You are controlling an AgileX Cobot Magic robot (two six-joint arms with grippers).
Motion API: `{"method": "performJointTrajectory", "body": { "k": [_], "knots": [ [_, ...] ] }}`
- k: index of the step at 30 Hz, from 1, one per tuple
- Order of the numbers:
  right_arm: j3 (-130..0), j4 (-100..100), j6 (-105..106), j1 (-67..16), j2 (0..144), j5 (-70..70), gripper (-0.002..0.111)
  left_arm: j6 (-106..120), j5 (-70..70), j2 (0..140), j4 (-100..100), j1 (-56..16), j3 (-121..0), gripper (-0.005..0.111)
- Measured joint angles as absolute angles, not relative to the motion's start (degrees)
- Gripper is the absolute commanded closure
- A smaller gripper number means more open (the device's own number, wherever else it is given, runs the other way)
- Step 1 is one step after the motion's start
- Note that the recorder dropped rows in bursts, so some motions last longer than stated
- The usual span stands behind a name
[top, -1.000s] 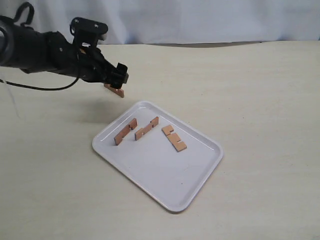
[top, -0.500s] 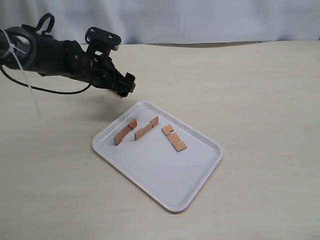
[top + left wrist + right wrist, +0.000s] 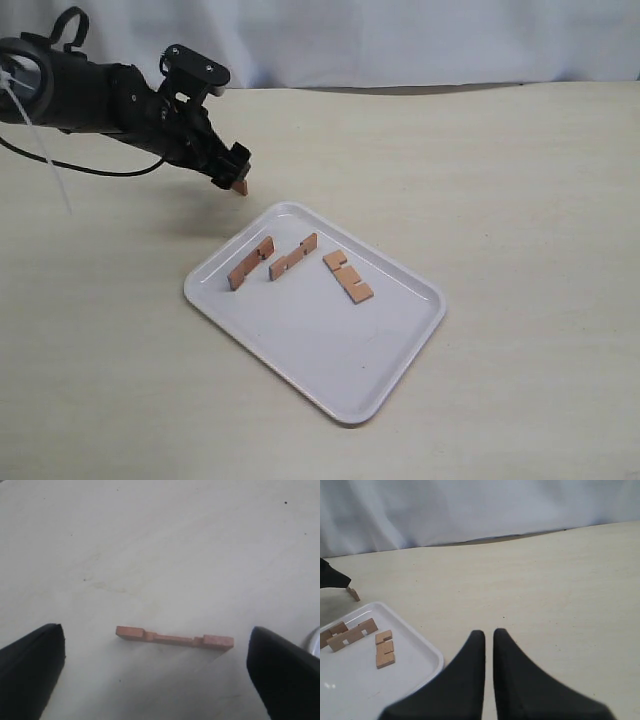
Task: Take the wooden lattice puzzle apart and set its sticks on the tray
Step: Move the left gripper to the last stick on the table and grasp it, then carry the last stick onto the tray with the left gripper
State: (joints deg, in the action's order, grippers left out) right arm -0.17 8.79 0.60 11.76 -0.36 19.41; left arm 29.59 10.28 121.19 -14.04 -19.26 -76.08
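The lattice puzzle is fully apart: four separate slats, none interlocked. Three sticks lie inside the tray, in its far-left half. In the exterior view, the left stick and the middle stick lie side by side and near each other, their long axes roughly parallel, each running from lower left to upper right. The right stick lies flat with its notches showing and is set crosswise to them, its long axis running from upper left to lower right. The fourth stick is outside the tray, on the table near the tray's far-left corner and clear of the rim. The left gripper is directly over it. In the left wrist view its jaws stand wide apart, and both fingers are well clear of the slat's ends. The slat's long axis runs across the gap from one finger toward the other, with its notched edge turned away from the camera's near side. Whether it lies flat or on edge cannot be determined. The right gripper hangs over bare table beside the tray's rim, jaws drawn together to a thin slit with nothing between them.
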Motion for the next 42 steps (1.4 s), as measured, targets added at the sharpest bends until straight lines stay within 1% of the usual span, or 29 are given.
{"method": "performJointTrajectory", "body": {
  "k": [8, 23, 42],
  "knots": [
    [-0.2, 8.8, 0.6, 11.8, -0.4, 19.4, 0.102, 30.1, 10.1, 121.8, -15.1, -19.3, -76.1, 0.015],
    [-0.2, 8.8, 0.6, 11.8, -0.4, 19.4, 0.102, 30.1, 3.1, 127.0, -15.8, -19.3, -76.1, 0.015],
    [-0.2, 8.8, 0.6, 11.8, -0.4, 19.4, 0.102, 29.9, 1.5, 127.5, -27.3, -19.3, -76.1, 0.015]
  ]
}}
